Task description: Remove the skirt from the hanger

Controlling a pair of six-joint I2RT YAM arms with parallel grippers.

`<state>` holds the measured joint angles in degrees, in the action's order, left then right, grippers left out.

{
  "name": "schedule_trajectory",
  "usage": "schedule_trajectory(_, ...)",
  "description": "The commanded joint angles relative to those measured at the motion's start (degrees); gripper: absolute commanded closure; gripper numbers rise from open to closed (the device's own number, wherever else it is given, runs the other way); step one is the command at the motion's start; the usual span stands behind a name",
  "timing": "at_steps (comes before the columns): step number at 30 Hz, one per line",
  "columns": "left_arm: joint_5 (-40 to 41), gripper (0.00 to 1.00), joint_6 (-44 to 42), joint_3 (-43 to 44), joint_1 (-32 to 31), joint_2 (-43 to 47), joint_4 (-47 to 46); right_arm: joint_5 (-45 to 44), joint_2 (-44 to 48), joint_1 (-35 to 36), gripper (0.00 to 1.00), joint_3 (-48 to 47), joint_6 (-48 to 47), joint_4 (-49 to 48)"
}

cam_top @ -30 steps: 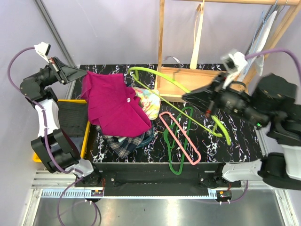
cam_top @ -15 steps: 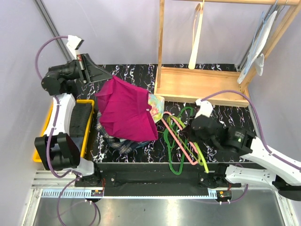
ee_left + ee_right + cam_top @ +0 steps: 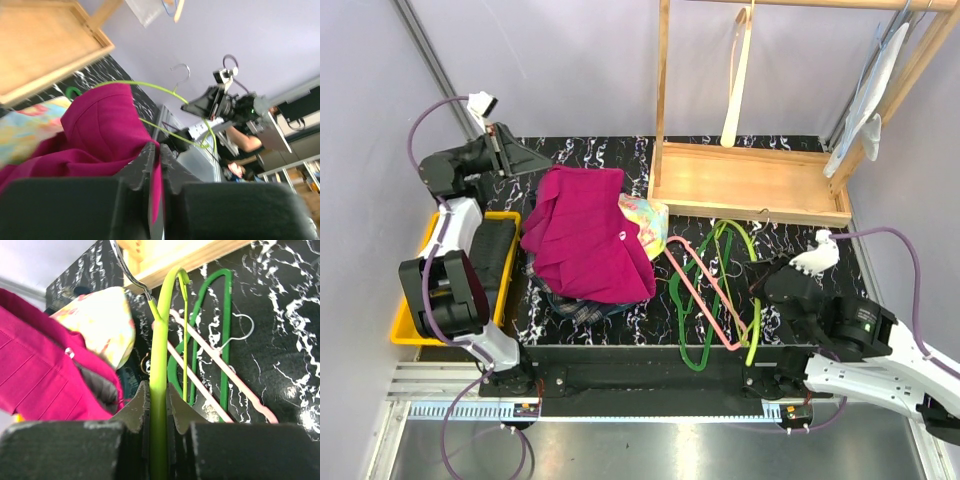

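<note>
Only a plaid edge of the skirt (image 3: 575,308) shows, under the magenta garment (image 3: 585,235) near the table's front left. The dark green hanger (image 3: 692,320) lies bare on the table mid-right, also in the right wrist view (image 3: 226,315), apart from the skirt. My left gripper (image 3: 523,160) is at the garment's far left corner, and its jaws (image 3: 159,150) stand nearly together with nothing gripped between them. My right gripper (image 3: 758,298) is shut on the lime hanger (image 3: 159,355), which lies across the other hangers.
A pink hanger (image 3: 705,290) crosses the green one. A floral garment (image 3: 645,220) sits beside the magenta one. A yellow bin (image 3: 420,250) stands off the table's left edge. A wooden rack (image 3: 750,180) fills the back right, with hangers hanging above it.
The lime hanger swung down to the near right with my right arm. The magenta garment dropped flat onto the pile, and my left gripper moved to the right.
</note>
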<state>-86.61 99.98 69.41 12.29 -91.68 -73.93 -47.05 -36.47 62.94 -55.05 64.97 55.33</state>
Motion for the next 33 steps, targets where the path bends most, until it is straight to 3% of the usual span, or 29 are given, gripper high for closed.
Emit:
schedule_trajectory(1,-9.9,0.47,-4.18,5.21,1.77,-0.87,-21.61,-4.72,-0.27,-0.1,0.96,2.66,8.41,-3.65)
schedule_trajectory(2,-9.9,0.24,-4.27,4.95,1.85,-1.13,-21.52,-3.59,-0.7,-0.1,0.96,2.92,8.42,-4.35)
schedule_trajectory(4,-9.9,0.01,-4.01,3.81,1.59,-1.48,-21.43,-2.62,-2.55,-0.01,0.94,2.58,7.72,-5.84)
schedule_trajectory(7,-9.28,0.01,-2.96,3.54,0.63,-0.79,-21.52,-1.21,-4.92,-0.1,0.71,0.47,3.69,-8.13)
schedule_trajectory(8,-8.76,0.01,-2.34,4.06,0.1,-0.35,-21.52,-1.03,-5.54,-0.01,0.5,-1.36,2.37,-8.22)
schedule_trajectory(9,-7.88,0.01,-0.25,6.51,-0.34,0.09,-21.61,-1.03,-6.94,-0.09,0.41,-2.34,1.31,-8.22)
schedule_trajectory(11,-7.44,0.01,2.39,10.81,-1.13,0.19,-21.52,-0.86,-8.17,-0.1,0.33,-4.88,-1.07,-8.13)
schedule_trajectory(13,-9.01,0.01,6.96,20.99,-1.92,-1.56,-21.52,-0.77,-9.58,-0.1,0.17,-6.03,-2.3,-8.13)
schedule_trajectory(17,-9.98,0.01,8.47,43.92,-2.98,-6.3,-21.52,-1.2,-10.9,-0.1,0.06,-10.59,-5.81,-7.7)
schedule_trajectory(18,-10.16,0.01,8.04,55.2,-2.98,-9.36,-21.43,-1.81,-11.17,-0.01,0.05,-12.0,-6.78,-7.17)
schedule_trajectory(22,-10.34,0.01,2.08,78.48,-2.98,-15.28,-21.43,-11.19,-11.96,-0.1,0.02,-26.98,-19.91,-5.67)
schedule_trajectory(24,-10.16,0.01,-10.46,77.99,-2.63,-12.41,-21.52,-12.71,-12.22,-0.01,0.02,-31.94,-29.24,-12.93)
schedule_trajectory(25,-9.99,0.01,-16.43,77.38,-0.97,-11.51,-21.52,-12.98,-12.4,-0.09,0.02,-35.62,-38.25,-16.01)
schedule_trajectory(26,-10.07,0.01,-28.06,76.94,0.0,-10.63,-21.52,-12.81,-12.92,-0.01,0.02,-37.05,-42.43,-22.13)
schedule_trajectory(29,-10.07,0.01,-42.52,84.28,2.47,-12.9,-21.61,-16.75,-15.64,-0.01,0.02,-41.63,-57.2,-33.82)
schedule_trajectory(31,-9.63,0.01,-54.3,85.63,3.61,-15.1,-21.69,-19.56,-16.53,-0.1,0.01,-39.19,-75.36,-46.73)
schedule_trajectory(32,-7.02,0.01,-71.25,83.02,4.05,-15.37,-21.61,-20.1,-17.92,-0.1,0.0,-38.3,-81.95,-61.68)
schedule_trajectory(33,-3.78,0.01,-82.12,79.52,4.66,-14.24,-21.52,-21.15,-19.24,-0.1,0.0,-37.77,-97.94,-70.01)
